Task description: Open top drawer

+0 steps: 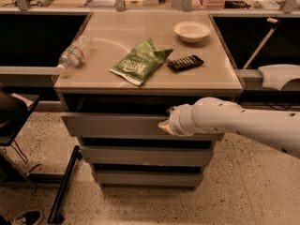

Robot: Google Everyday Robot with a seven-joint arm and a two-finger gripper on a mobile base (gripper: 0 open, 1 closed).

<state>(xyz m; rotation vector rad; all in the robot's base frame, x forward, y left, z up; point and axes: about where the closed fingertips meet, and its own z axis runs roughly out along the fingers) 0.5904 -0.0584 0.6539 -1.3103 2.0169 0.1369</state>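
The top drawer (112,125) is a grey flat front just under the tabletop, with a dark gap above it. It stands slightly forward of the two smaller grey drawers (140,154) below. My gripper (166,122) is at the end of the white arm that reaches in from the right. It is at the drawer front's upper edge, right of centre, and touches it or nearly does. The arm hides the right part of the drawer front.
On the beige tabletop (215,81) lie a plastic bottle (72,55), a green chip bag (140,62), a black flat bar (185,62) and a white bowl (191,31). A black stand leg (63,184) and a shoe (26,217) are on the floor at left.
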